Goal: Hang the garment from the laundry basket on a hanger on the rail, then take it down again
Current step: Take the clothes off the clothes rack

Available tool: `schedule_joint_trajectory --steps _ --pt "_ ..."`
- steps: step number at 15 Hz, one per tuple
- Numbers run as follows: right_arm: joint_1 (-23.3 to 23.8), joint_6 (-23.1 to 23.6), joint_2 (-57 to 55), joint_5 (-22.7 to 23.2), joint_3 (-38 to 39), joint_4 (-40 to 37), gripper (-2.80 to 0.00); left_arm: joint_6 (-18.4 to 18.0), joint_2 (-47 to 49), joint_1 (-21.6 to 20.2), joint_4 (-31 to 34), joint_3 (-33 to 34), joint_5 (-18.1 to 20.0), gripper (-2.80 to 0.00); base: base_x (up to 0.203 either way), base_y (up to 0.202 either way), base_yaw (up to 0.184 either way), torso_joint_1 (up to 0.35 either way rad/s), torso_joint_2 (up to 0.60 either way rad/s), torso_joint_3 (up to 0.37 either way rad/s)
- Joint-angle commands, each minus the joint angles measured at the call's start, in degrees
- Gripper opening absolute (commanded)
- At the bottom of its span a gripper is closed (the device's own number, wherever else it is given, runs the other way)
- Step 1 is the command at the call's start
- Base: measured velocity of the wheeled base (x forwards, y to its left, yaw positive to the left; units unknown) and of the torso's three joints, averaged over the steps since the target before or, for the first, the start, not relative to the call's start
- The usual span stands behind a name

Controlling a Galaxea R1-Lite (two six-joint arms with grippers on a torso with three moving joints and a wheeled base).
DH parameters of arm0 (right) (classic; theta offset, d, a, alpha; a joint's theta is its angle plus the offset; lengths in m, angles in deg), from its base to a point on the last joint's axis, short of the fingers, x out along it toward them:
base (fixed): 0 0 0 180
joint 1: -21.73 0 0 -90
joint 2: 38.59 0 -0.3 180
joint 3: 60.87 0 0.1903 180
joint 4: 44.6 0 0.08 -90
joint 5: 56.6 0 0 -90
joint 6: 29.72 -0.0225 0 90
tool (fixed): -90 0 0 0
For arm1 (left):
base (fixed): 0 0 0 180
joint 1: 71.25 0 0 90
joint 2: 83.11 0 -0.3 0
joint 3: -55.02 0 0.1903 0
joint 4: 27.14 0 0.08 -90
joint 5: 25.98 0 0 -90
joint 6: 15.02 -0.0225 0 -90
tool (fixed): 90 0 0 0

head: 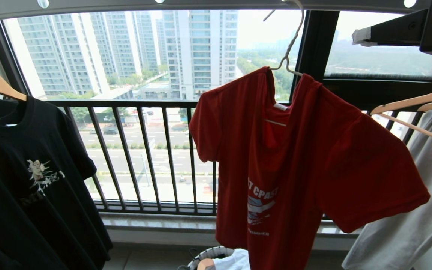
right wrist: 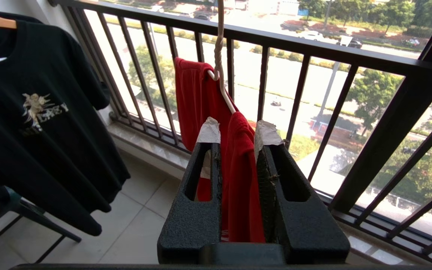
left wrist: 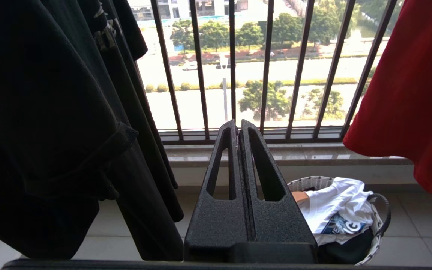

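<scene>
garment [head: 306, 165]: hung skewed on the hanger [head: 289, 52], hooked to the rail [head: 201, 4], so taking down is judged next | right claw [right wrist: 237, 133]: parted, empty | left claw [left wrist: 238, 129]: clenched, empty | laundry basket [left wrist: 383, 210]: on tiled balcony floor below

Two of the robot's grippers, seen from behind the fingers: the left gripper [left wrist: 239, 125] has black, grainy-textured fingers [left wrist: 223, 168] — wedge-shaped, each with a long slot. The right gripper [right wrist: 237, 137] matches it, its fingertips [right wrist: 209, 131] wrapped in worn whitish tape.
</scene>
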Motion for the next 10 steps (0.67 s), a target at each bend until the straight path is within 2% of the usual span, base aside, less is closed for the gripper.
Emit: schedule_joint_trajectory --steps 1,5,10 --pt "-0.97 0.22 -5.32 -0.43 -1.71 -0.06 0.0 -0.03 0.07 0.0 0.01 0.05 0.0 -2.8 0.0 0.0 0.0 0.0 0.0 0.0" --pt "-0.9 2.54 -9.54 -0.1 -2.27 4.57 0.0 -0.03 0.07 0.0 0.01 0.01 0.0 -2.8 0.0 0.0 0.0 0.0 0.0 0.0" --pt "-0.74 3.38 -14.18 3.47 -3.05 10.54 0.0 -0.03 0.07 0.0 0.01 -0.02 0.0 -2.8 0.0 0.0 0.0 0.0 0.0 0.0"
